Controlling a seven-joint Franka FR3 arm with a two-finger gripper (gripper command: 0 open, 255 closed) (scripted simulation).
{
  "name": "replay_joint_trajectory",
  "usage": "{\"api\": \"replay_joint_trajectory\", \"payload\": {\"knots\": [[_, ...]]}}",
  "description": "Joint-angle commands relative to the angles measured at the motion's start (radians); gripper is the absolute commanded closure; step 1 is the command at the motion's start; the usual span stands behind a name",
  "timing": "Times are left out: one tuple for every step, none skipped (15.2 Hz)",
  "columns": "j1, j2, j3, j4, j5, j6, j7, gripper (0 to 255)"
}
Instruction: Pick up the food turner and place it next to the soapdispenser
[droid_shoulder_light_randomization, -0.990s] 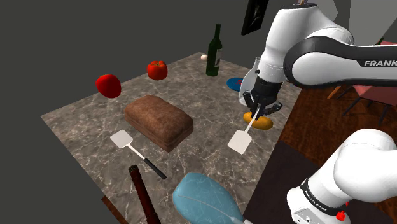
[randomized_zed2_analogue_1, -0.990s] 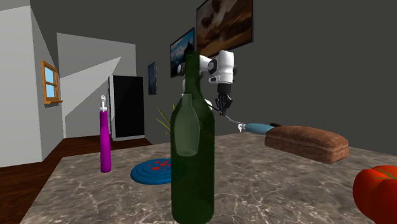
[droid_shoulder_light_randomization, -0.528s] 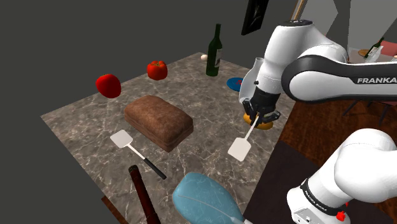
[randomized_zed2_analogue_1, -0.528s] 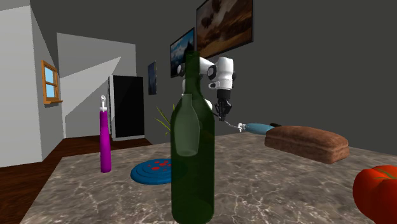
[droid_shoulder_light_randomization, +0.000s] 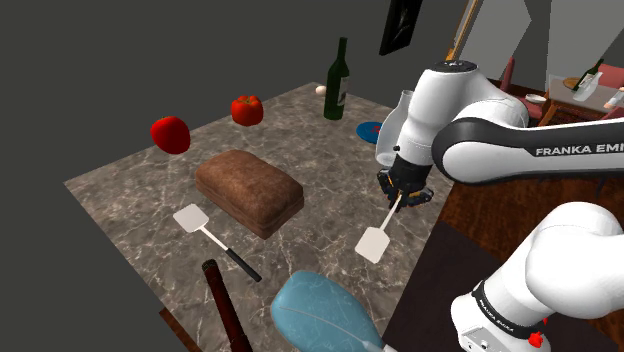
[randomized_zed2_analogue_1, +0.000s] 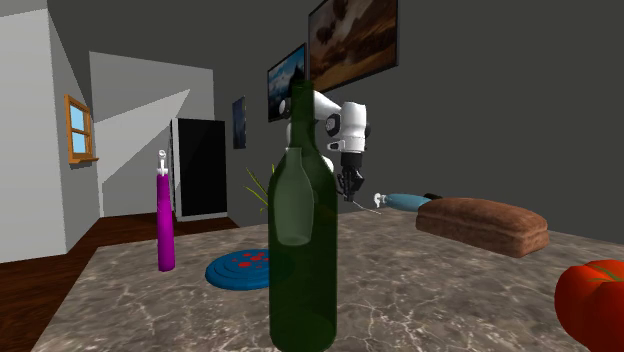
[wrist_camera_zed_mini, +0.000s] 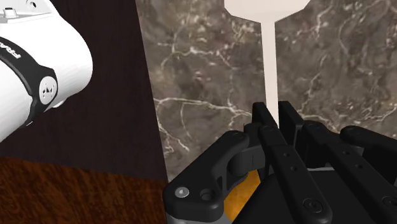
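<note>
At the gripper, both black fingers are clamped on the thin handle of the white food turner. Its long axis runs straight out from the fingertips, with the flat blade at the far end. In the shoulder view the gripper holds the handle's upper end. The food turner slopes gently, blade lowest and leaning a little toward that view's left, over the marble table near its edge by the dark floor. I cannot tell whether the blade touches the marble.

Compared with a second ago, the gripper has come lower and shifted toward the table's near edge. The blade has dropped with it, and the turner slopes no more steeply. An orange object that lay clear beside the fingers then is now hidden behind them in the shoulder view.

Farther out on the table lie a brown loaf and a second turner with a black handle. In the second exterior view, the magenta soap dispenser stands well apart from the gripper, beyond a blue plate.
</note>
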Motion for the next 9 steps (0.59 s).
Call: {"api": "replay_joint_trajectory", "payload": {"knots": [[0.002, 0.016, 0.007, -0.022, 0.005, 0.038, 0.004, 255], [0.002, 0.024, 0.01, -0.031, 0.006, 0.056, 0.005, 255], [0.003, 0.032, 0.013, -0.041, 0.008, 0.073, 0.006, 255], [0.003, 0.041, 0.015, -0.05, 0.009, 0.091, 0.007, 255], [0.003, 0.05, 0.018, -0.059, 0.011, 0.109, 0.008, 255], [0.003, 0.059, 0.021, -0.068, 0.012, 0.127, 0.009, 255], [0.003, 0.07, 0.023, -0.076, 0.014, 0.146, 0.01, 255], [0.003, 0.087, 0.028, -0.089, 0.016, 0.175, 0.012, 255], [0.003, 0.087, 0.028, -0.089, 0.016, 0.175, 0.012, 255]]}}
